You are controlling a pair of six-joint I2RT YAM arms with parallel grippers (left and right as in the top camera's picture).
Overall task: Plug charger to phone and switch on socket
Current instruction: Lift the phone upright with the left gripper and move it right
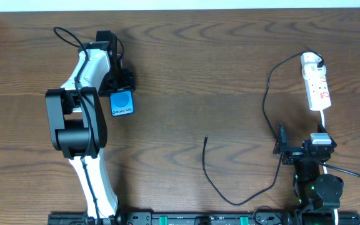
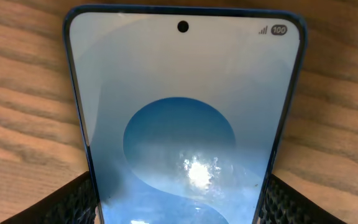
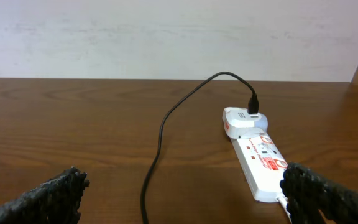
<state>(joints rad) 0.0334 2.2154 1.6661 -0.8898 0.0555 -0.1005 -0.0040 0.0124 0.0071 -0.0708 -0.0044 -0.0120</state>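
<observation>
We log left gripper pinching phone by its edges, far left of table; right gripper spread, empty, near right. The charger tip lies loose mid-table: we should grasp just behind it, keeping it level.

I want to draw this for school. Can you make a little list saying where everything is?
phone: face up, left side of table
left end effector: closed on the phone's edges
right end effector: open, empty, facing the socket
charger: white plug in the socket, small tip loose on the table
socket: lying at right
</observation>
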